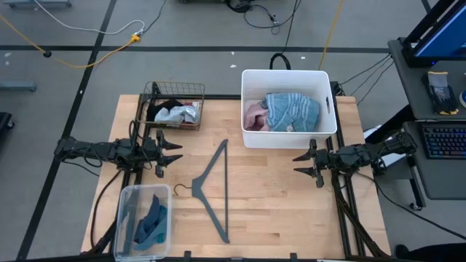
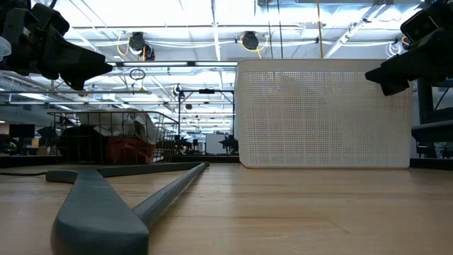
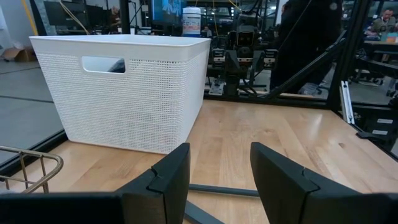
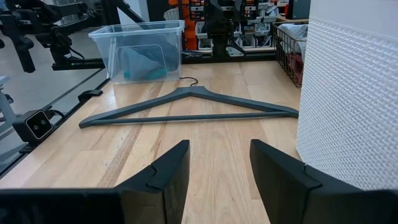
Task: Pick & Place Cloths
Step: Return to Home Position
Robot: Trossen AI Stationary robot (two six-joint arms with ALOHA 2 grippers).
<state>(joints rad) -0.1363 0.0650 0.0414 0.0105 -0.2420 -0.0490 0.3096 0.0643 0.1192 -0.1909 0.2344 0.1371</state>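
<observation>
Left gripper (image 1: 178, 151) at pale wooden table's (image 1: 277, 211) 9 o'clock, right gripper (image 1: 297, 164) at 3; both empty, fingers apart. Blue-striped fabric cloth (image 1: 293, 110) sits inside white perforated plastic bin (image 1: 289, 72), 11 o'clock from right gripper, the nearer arm.

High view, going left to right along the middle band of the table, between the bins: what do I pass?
left gripper, open and empty → hanger, lying flat on the wood → right gripper, open and empty.
</observation>
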